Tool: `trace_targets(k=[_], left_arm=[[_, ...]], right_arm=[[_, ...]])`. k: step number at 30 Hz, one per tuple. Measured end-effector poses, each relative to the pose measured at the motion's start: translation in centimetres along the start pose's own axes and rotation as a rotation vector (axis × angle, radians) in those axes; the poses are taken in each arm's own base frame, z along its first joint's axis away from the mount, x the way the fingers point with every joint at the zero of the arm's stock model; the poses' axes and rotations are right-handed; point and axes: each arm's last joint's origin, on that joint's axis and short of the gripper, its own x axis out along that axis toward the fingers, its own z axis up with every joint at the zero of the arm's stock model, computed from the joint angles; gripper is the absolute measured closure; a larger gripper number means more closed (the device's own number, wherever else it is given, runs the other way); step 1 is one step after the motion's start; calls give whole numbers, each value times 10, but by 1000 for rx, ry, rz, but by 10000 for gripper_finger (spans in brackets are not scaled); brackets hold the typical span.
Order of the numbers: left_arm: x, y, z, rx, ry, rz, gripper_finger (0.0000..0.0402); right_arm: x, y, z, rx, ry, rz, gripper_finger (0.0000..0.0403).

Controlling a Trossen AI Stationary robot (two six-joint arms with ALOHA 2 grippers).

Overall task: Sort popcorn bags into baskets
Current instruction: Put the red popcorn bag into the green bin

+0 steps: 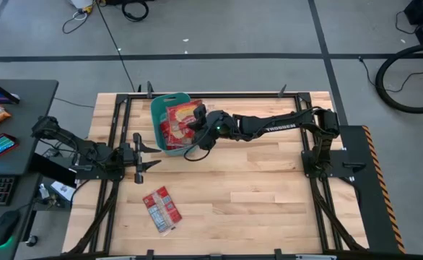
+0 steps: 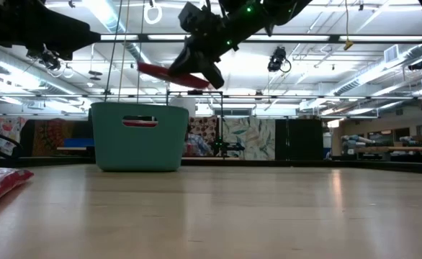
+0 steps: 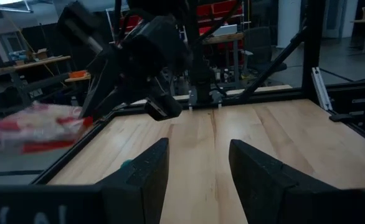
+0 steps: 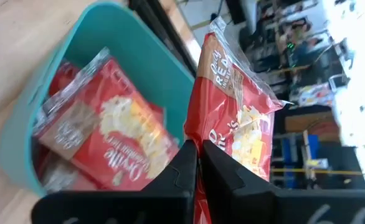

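The teal basket (image 1: 157,115) stands near the table's far edge, left of the middle, with several red popcorn bags (image 4: 111,140) lying inside it. My right gripper (image 1: 195,124) hovers over the basket's right side, shut on another popcorn bag (image 2: 169,75), above the rim in the low view. One more bag (image 1: 161,209) lies flat on the table near its near-left part, also seen as a bag (image 2: 3,180) in the low view. My left gripper (image 1: 151,154) waits open, just nearer than the basket, touching nothing. My right gripper (image 4: 198,163) pinches the popcorn bag by one edge (image 4: 202,132) between its two fingers. The fingers come from the table's right, slanting down. The bag (image 4: 238,112) is lifted clear, sticking out past the fingertips almost level over the basket's right rim (image 2: 186,108).
A black metal frame (image 1: 118,115) runs around the wooden table (image 1: 269,188). A desk with a phone, keyboard and mouse (image 1: 2,148) stands off the table's left side. Bare wood lies to the right of the loose bag and nearer than my right arm.
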Motion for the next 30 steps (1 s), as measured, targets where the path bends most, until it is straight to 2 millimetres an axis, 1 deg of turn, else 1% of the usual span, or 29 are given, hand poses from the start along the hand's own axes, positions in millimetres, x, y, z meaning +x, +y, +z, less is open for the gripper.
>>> trace_targets(k=[4, 8, 10, 12, 13, 15, 19, 22, 24, 28, 30], left_arm=[[0, 1, 0, 9, 0, 23, 230], [0, 1, 3, 28, -18, 38, 230], [0, 2, 4, 38, -35, 40, 230], [0, 2, 6, 40, -49, 42, 230], [0, 2, 6, 46, -50, 43, 230], [0, 2, 6, 60, -48, 43, 230], [0, 2, 7, 80, -56, 45, 230], [0, 2, 7, 87, -59, 46, 230], [0, 2, 7, 96, -57, 46, 230], [0, 2, 7, 99, -57, 46, 230], [0, 2, 7, 100, -56, 46, 230]], right_arm=[[0, -3, 2, -25, -42, -25, 383], [0, -2, 5, -62, -104, -3, 383], [4, 0, 5, -59, -111, -7, 383], [6, 4, 5, -45, -132, 36, 383], [9, 7, 5, -38, -158, 46, 383], [15, 14, 6, -40, -157, 68, 383], [27, 27, 17, -83, -174, 96, 383], [34, 21, 27, -90, -190, 78, 383], [36, 16, 28, -79, -180, 88, 383], [40, 2, 27, 36, -129, 73, 381], [41, -1, 26, 75, -120, 84, 376]])
